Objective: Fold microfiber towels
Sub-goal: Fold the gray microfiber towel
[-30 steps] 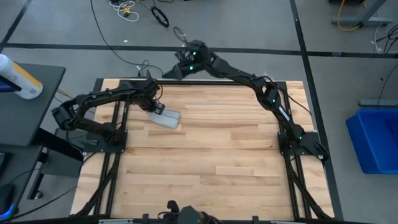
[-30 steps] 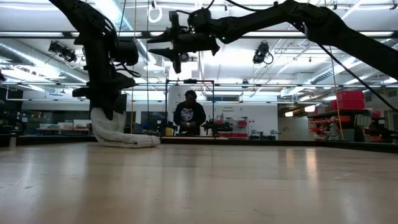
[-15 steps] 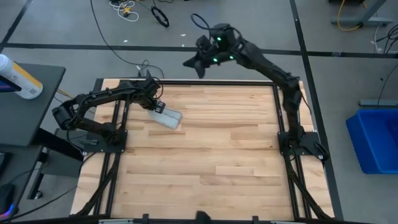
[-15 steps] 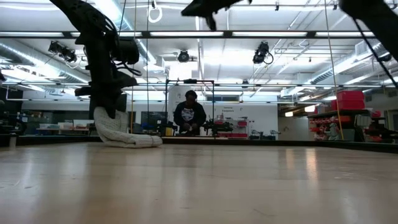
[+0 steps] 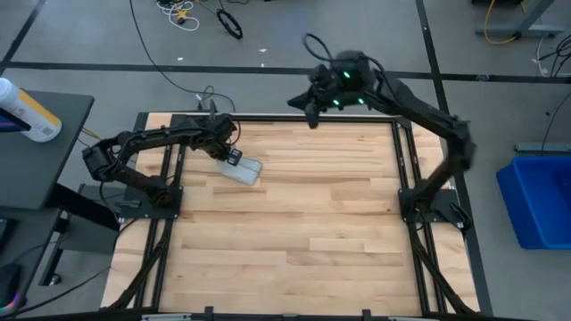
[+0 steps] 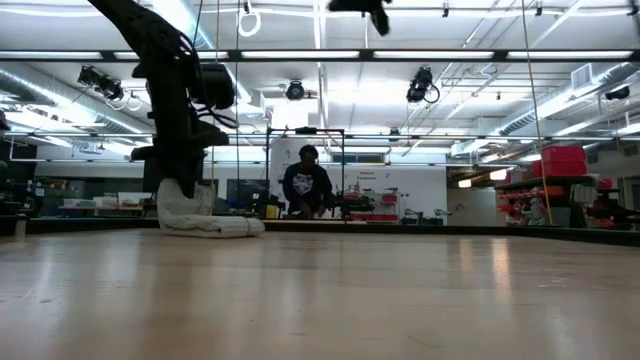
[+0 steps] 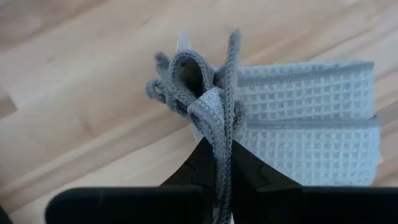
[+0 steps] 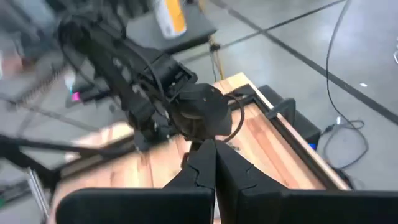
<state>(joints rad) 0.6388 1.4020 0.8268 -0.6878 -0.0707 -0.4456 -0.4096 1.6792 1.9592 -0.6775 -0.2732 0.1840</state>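
The right hand (image 5: 310, 114) has swung away, shut; the left hand (image 5: 231, 159) pinches the towel (image 5: 244, 170).

The microfiber towel (image 7: 298, 124) is soft cloth with a waffle-grid weave and a corded, stitched hem, matt throughout; its bunched edges stand pinched between the left gripper (image 7: 222, 163) fingers (image 7: 186, 174), which are matt black. Beneath lies the table (image 7: 74, 99), smooth pale wood planks with faint sheen.

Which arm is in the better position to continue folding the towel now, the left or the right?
Left. Its end effector is already shut on the towel edge at the table. The right end effector is shut, empty, raised beyond the table's far edge.
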